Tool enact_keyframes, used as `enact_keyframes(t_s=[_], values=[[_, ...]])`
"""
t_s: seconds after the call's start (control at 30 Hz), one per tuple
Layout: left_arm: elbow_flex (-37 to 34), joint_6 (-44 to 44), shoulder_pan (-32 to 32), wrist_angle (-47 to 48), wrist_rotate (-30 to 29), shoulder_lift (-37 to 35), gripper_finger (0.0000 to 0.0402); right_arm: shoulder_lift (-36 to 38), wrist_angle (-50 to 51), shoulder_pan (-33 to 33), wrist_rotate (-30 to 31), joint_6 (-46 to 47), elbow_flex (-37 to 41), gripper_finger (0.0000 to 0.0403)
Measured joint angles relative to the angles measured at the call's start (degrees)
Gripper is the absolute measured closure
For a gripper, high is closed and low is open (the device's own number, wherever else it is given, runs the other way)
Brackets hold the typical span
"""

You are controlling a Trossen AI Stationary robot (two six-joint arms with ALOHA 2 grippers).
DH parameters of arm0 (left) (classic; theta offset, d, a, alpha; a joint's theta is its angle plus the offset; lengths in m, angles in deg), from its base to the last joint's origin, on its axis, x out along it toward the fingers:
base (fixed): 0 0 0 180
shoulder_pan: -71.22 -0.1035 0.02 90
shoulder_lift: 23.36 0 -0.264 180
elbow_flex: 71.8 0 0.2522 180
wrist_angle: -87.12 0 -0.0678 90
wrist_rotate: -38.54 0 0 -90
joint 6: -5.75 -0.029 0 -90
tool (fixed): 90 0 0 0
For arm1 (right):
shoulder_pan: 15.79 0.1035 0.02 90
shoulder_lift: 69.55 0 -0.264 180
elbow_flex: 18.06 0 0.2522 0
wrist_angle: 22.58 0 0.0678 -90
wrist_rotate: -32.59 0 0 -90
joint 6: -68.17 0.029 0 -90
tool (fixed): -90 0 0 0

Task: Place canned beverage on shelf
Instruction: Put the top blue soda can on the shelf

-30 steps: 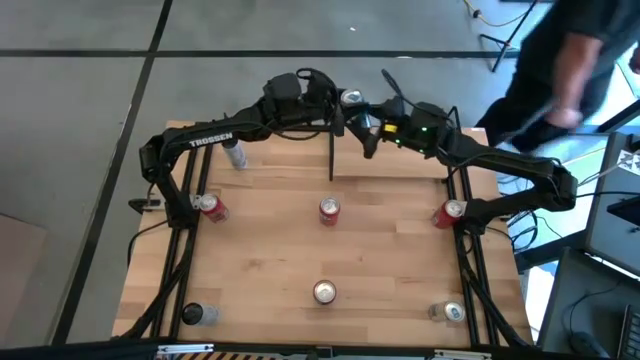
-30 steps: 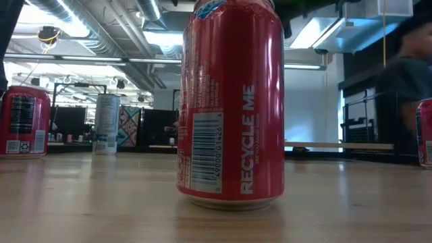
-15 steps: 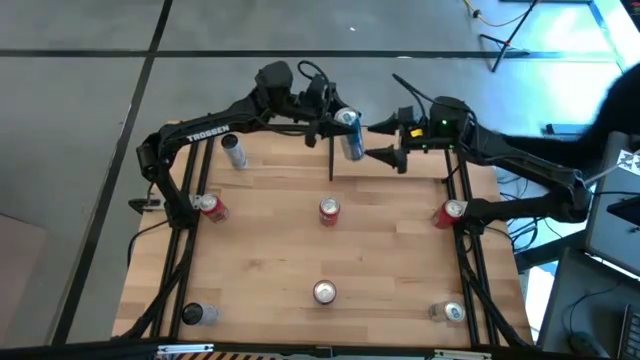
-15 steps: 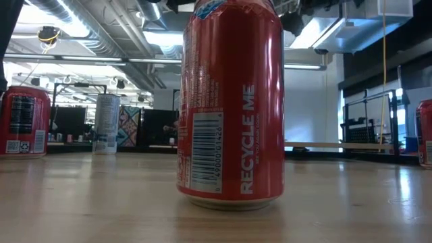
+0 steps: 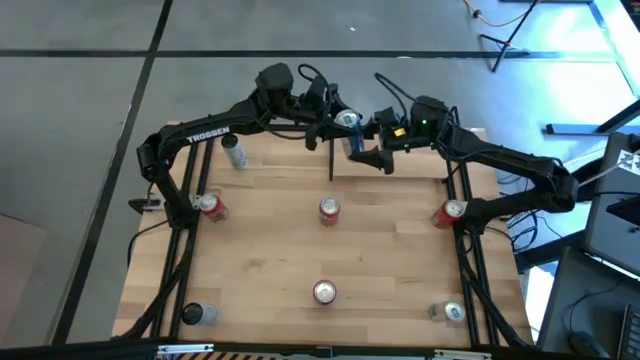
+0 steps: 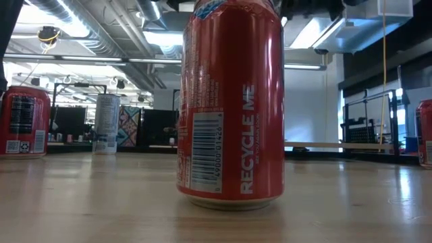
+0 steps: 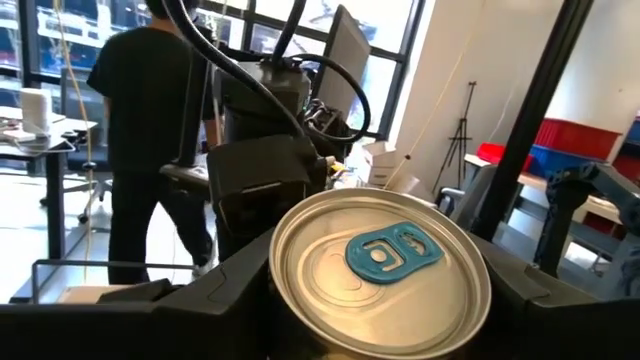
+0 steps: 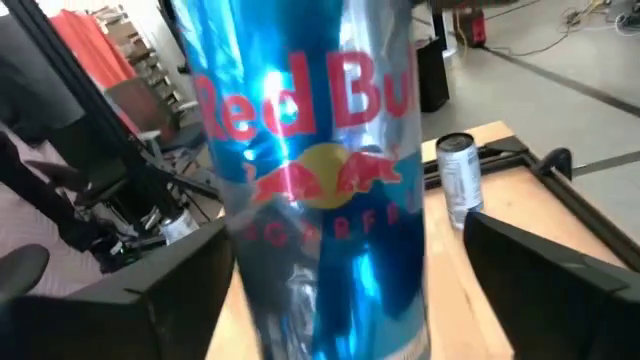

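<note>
can [image 5: 349,132]: aloft over table's [image 5: 270,250] far edge | my left fingers [image 5: 333,127]: pinching it near the top | my right fingers [image 5: 366,152]: spread wide either side of it, not gripping

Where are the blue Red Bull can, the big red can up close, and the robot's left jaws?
Blue Red Bull can [image 8: 320,170]: right wrist view, on its printed side.
Red can [image 6: 233,101]: low view, on its side wall.
Left gripper [image 5: 335,125]: high view, between its fingertips.
</note>
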Motion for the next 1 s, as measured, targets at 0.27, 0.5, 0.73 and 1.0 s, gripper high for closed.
enact_keyframes(t_s=[0.27, 0.5, 0.73, 1.0], values=[[0.0, 0.46, 0.59, 0.09, -0.24, 0.0, 0.0186, -1.2, -1.87, 2.21, 1.86, -0.76, 0.0, 0.0192], [0.02, 0.56, 0.04, 0.0, -1.93, 0.0, 0.0146, -0.43, -0.36, 2.16, 4.82, -0.68, 0.02, 0.0201], [0.13, 4.52, -2.27, -0.16, -7.31, -0.02, 0.0127, 3.97, 8.34, 1.65, 17.72, -4.5, 0.11, 0.0201], [0.13, 4.4, -0.99, 0.04, -19.6, -0.02, 0.0126, 6.56, 6.91, 1.68, 38.07, -6.72, 0.1, 0.0201]])
